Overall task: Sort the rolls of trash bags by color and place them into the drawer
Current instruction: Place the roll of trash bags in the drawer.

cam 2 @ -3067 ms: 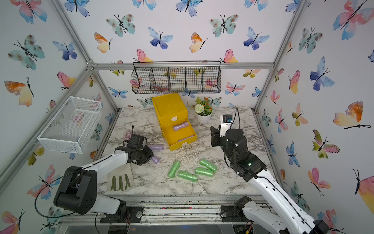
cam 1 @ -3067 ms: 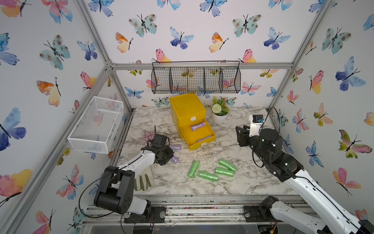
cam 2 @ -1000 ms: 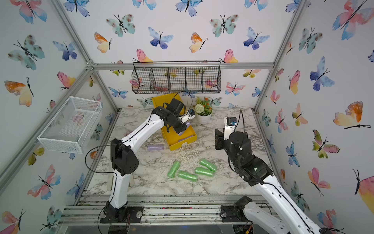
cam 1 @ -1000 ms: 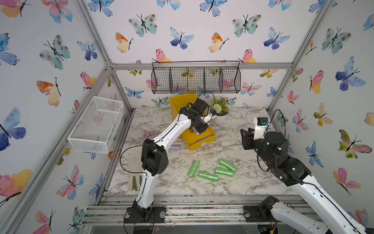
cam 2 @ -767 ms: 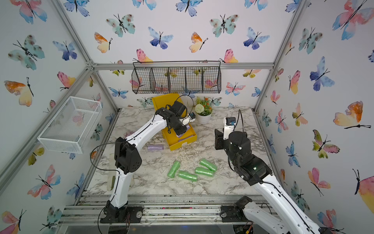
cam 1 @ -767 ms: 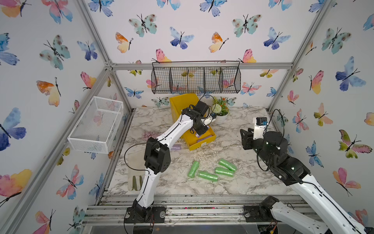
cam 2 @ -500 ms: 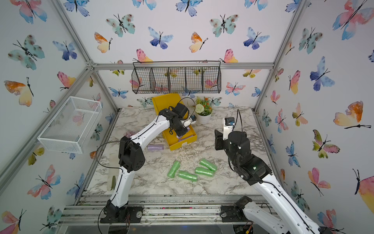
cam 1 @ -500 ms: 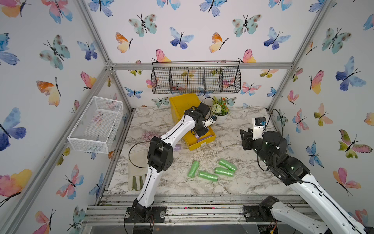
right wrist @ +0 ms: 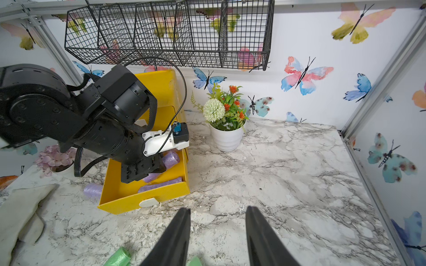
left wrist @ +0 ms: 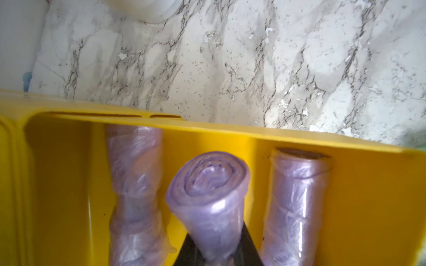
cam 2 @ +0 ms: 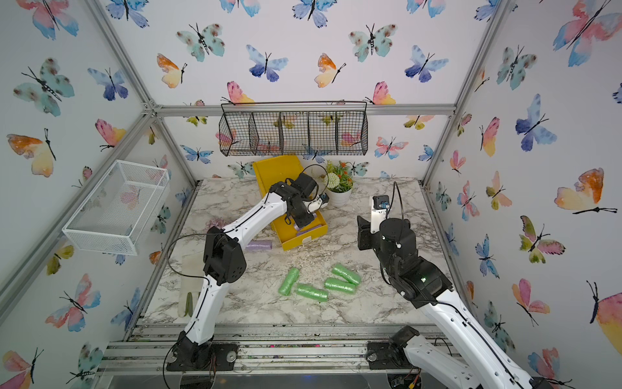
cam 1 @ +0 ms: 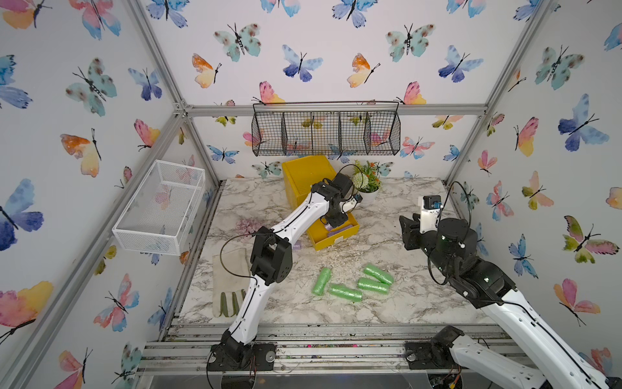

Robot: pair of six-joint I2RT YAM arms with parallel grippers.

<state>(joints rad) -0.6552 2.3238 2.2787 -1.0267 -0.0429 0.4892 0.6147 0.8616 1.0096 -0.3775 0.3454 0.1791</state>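
Observation:
The yellow drawer [cam 1: 336,239] [cam 2: 304,241] stands at the back with its bottom tray pulled out. My left gripper [cam 1: 336,220] [left wrist: 216,232] reaches into that tray, shut on a lilac roll [left wrist: 208,184] [right wrist: 170,159] held end-on just above the tray floor. Two more lilac rolls [left wrist: 134,175] [left wrist: 297,202] lie in the tray on either side of it. Another lilac roll [cam 1: 297,246] [right wrist: 92,190] lies on the table beside the tray. Several green rolls [cam 1: 345,292] [cam 2: 311,292] lie in front. My right gripper [cam 1: 407,224] [right wrist: 217,209] hovers open to the right, holding nothing.
A white flower pot [cam 1: 367,190] stands right of the drawer. A pink-purple flower cluster [cam 1: 247,226] and a pale glove [cam 1: 229,279] lie on the left. A black wire basket [cam 1: 326,131] hangs on the back wall and a white mesh basket [cam 1: 161,208] on the left wall.
My left arm has come from the table's left side to the open tray with a lilac roll, lowering into it over the last second. The right arm has barely moved.

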